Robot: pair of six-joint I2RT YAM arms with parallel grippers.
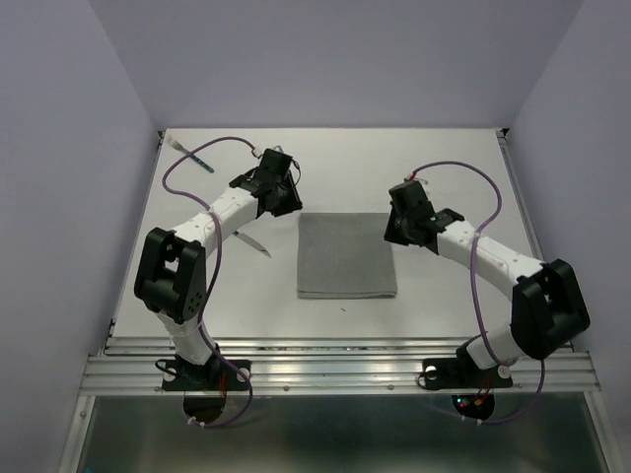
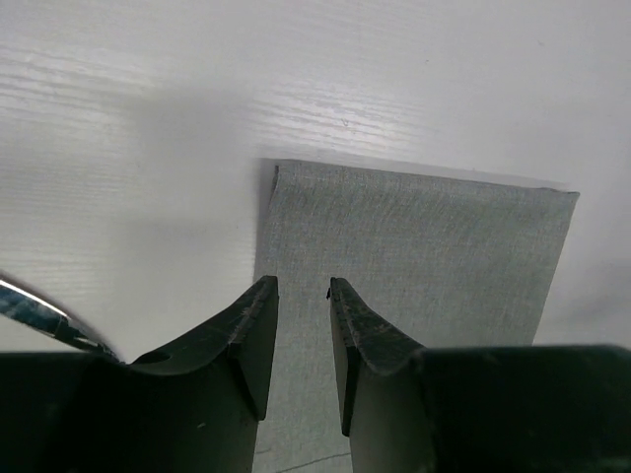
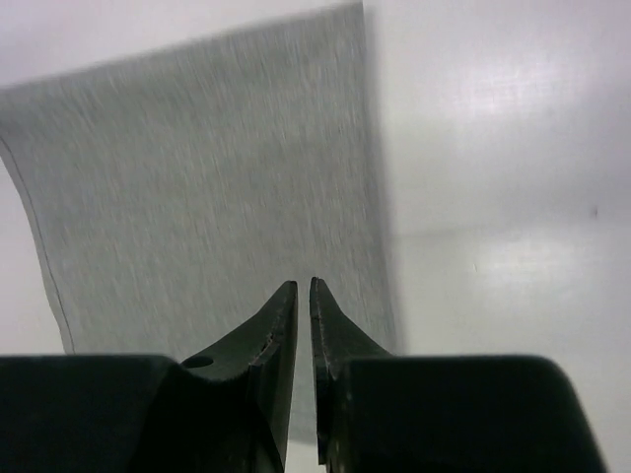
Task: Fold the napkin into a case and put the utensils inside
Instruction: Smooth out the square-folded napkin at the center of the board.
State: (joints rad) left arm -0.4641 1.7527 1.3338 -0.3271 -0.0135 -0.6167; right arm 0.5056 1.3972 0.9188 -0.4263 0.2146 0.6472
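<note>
the left gripper is partly open, its jaws a moderate gap apart with nothing between them, above the grey napkin near its far left corner. the right gripper shows only a thin slit, seemingly empty, though that view is blurred; it hangs over the napkin's far right corner. the napkin lies flat in the middle of the table. a knife lies left of it, and a teal-handled utensil sits by the far left corner.
</note>
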